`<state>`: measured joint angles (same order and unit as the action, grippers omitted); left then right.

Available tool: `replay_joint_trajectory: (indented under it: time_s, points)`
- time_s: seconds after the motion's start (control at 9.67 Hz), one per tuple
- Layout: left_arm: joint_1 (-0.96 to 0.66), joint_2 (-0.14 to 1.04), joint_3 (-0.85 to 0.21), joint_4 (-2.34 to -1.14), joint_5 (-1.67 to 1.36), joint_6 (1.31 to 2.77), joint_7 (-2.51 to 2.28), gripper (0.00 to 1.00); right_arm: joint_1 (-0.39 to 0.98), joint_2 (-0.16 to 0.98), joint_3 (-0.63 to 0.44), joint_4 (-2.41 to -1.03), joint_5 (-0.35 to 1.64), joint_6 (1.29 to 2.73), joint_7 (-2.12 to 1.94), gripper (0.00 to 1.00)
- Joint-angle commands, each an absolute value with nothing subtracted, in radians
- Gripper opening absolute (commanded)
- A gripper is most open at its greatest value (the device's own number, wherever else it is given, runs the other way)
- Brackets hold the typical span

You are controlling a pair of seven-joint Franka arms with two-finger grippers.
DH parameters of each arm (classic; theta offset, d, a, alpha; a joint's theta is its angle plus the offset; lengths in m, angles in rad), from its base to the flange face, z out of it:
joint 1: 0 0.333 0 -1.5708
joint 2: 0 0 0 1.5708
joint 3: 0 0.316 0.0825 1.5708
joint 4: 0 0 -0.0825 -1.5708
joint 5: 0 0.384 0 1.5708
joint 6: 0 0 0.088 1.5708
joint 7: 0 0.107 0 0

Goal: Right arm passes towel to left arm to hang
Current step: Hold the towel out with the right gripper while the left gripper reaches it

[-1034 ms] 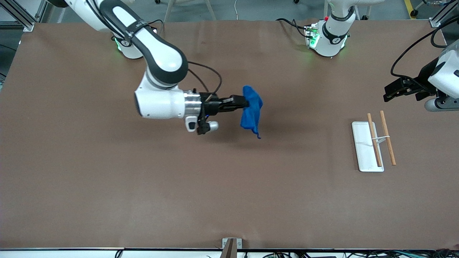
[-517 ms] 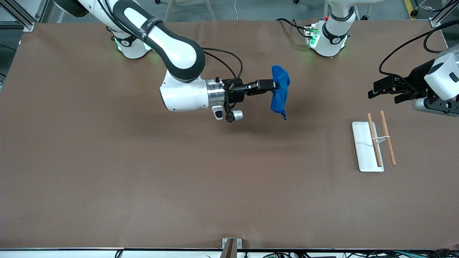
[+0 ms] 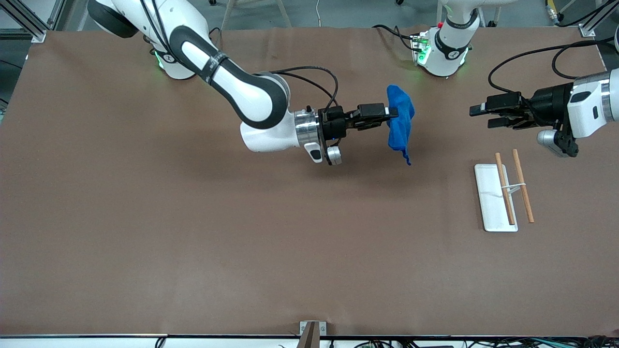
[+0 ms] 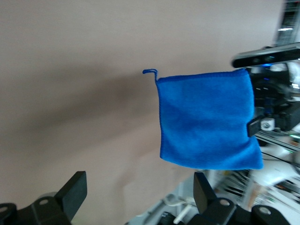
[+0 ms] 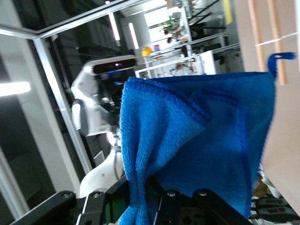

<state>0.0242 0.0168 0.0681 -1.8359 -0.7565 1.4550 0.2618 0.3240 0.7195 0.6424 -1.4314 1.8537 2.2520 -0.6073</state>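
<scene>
Right gripper (image 3: 392, 113), which you see reaching horizontally above the middle of the brown table (image 3: 193, 232), has its fingers pinched on one edge of the blue towel (image 3: 399, 123); the cloth hangs clear of the surface, toward the bases' side of the table. Note the small loop (image 4: 150, 71) at one corner of the towel, visible in the left wrist view, where the cloth appears as a nearly flat square. In the right wrist view you see the towel (image 5: 197, 150) folded over itself just past the fingers (image 5: 164, 206) that clamp it. Left gripper (image 3: 478, 117) is held slanting downward in the air over the left arm's end of the table, pointing at the towel but well apart from it; its two fingers (image 4: 72, 187) are spread, with nothing between them. On the table under and nearer to the front camera than that gripper, you find a white tray (image 3: 489, 203) with two wooden rods (image 3: 504, 188) raised over it on a thin stand.
</scene>
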Motion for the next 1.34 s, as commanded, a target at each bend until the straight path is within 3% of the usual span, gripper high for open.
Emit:
replay_joint_trajectory:
  time_s: [0.0,0.52,1.24]
  points:
    - [0.046,0.024,0.074,-1.989,-0.894,1.463,0.417,1.0,0.334,0.747,0.652,-1.413,1.995,2.173,-0.771,0.01]
    - [0.002,0.156,0.072,-2.092,-1.139,1.462,0.604,0.96,0.362,0.776,0.653,-1.401,2.069,2.106,-0.85,0.01]
    - [0.008,0.138,0.003,-2.292,-1.471,1.457,0.905,0.87,0.383,0.776,0.658,-1.384,2.105,2.109,-0.856,0.01]
